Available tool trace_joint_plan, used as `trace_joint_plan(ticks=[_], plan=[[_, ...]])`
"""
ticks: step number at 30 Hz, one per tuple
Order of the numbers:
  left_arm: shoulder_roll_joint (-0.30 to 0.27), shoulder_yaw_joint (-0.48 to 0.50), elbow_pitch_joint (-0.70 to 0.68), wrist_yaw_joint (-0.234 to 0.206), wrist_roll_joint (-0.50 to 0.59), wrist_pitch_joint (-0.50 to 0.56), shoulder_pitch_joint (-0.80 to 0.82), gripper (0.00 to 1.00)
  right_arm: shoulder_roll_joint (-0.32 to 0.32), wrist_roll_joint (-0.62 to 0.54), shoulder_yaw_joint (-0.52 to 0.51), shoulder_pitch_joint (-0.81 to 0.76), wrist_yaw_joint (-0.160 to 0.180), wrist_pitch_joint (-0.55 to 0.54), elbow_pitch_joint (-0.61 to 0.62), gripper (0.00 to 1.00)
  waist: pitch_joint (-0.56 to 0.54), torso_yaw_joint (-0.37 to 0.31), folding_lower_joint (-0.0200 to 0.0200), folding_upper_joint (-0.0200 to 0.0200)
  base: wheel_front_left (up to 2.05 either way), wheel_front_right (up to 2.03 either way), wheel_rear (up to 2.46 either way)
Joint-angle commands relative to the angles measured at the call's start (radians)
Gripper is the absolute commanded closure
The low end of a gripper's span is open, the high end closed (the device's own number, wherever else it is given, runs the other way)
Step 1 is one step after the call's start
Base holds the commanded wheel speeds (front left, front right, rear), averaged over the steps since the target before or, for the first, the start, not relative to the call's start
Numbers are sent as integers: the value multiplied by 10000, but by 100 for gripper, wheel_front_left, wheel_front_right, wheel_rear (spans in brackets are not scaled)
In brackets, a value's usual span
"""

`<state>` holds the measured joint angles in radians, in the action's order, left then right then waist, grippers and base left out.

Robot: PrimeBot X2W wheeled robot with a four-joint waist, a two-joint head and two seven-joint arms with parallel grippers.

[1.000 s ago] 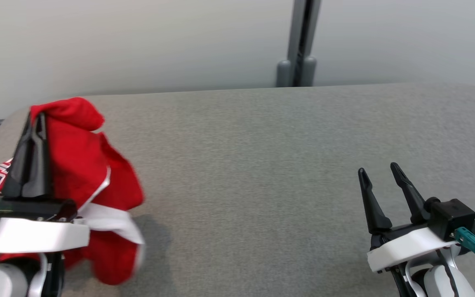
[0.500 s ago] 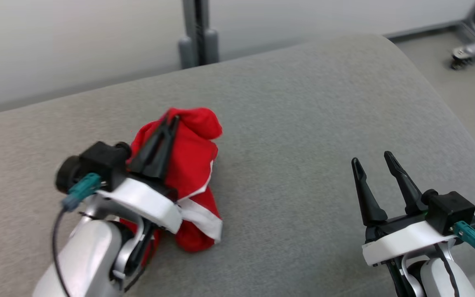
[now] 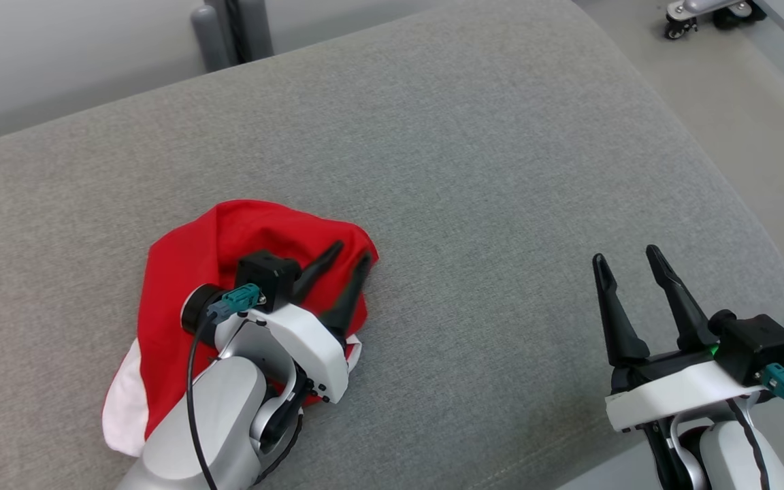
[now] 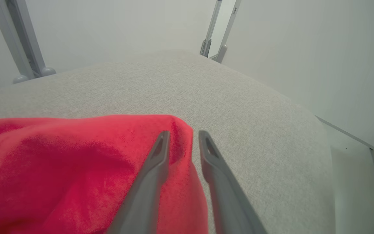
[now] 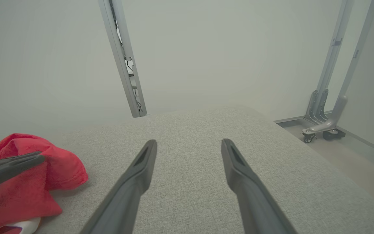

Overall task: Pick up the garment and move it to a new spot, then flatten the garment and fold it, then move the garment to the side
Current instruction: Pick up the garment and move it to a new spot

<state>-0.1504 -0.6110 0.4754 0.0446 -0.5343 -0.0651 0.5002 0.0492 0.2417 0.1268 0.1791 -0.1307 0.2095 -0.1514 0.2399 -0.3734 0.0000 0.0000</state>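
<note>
Reaching in from the lower left of the head view, the left arm (image 3: 222, 408) slants up and to the right, its pale forearm low over the grey padded surface (image 3: 467, 170). The left claw (image 3: 349, 254) sits over the right edge of the garment (image 3: 188, 272), with its fingers pointing toward the far right of the surface. The two fingers stand a narrow gap apart. In the left wrist view, red cloth and bare grey fabric show through that gap, and no fold is pinched between the tips, so the claw is parted and grips nothing.

The garment is red with a white trim (image 3: 120, 408). It lies in a loose, rumpled heap on the left half of the surface, partly under the left wrist.

The right arm rises from the lower right corner of the head view. The right claw (image 3: 625, 255) is held above the near right part of the surface, well apart from the garment, fingers pointing away from the robot. Its jaws are spread wide and empty.

A grey post (image 3: 232, 30) stands behind the far edge of the surface. A wheeled frame (image 3: 698, 10) rests on the floor beyond the right end.
</note>
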Motion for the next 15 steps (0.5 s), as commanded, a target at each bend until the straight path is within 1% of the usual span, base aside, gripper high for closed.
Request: trace_joint_plan(ticks=[1,4,8,15], plan=[[-10,2,107,102,-2,-241,217,0,40,-26,-119,12,0,76,-93,0,-107,190,0,0,0,0,0],[97,9,234,244,-126,-564,129,0,40,-106,-207,42,0,104,-207,0,-366,493,0,0,0,0,0],[73,252,71,91,-359,-1060,-322,0,42,-205,-272,66,0,88,-388,0,-813,931,0,0,0,0,0],[-384,1338,-719,-778,-687,-1748,-1321,0,42,-348,-488,-99,0,-31,-567,0,-1386,1875,0,0,0,0,0]])
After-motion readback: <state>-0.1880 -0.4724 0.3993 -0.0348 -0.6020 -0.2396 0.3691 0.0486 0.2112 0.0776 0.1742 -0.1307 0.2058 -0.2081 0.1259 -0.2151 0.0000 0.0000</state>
